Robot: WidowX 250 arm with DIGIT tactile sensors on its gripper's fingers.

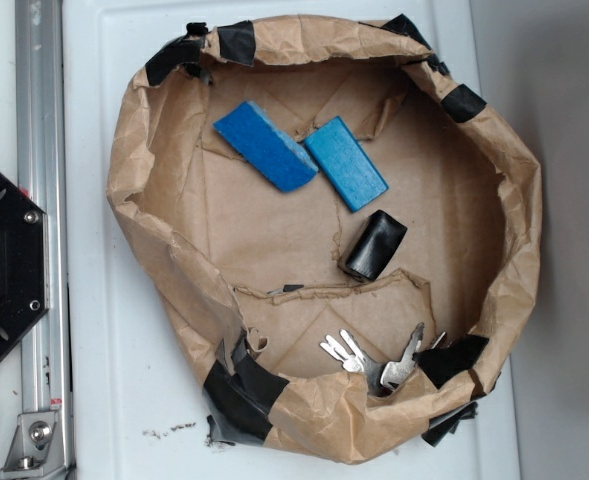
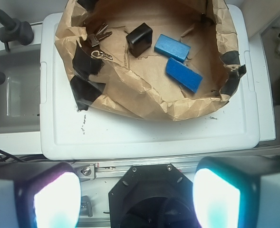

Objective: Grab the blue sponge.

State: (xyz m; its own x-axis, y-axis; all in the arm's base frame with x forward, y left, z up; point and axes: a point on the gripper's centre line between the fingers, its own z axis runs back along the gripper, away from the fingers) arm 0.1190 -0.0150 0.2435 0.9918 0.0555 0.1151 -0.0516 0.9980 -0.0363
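White lidded bin (image 2: 149,137), metal rail (image 1: 39,200).

I see a bowl (image 1: 164,250) of crumpled matt brown paper, patched with glossy black tape (image 1: 236,385). Inside it, a matt blue sponge, a blue painted block, a shiny black block (image 1: 373,245) and bright metal keys (image 1: 374,358). The table (image 1: 104,400) looks like smooth white plastic.
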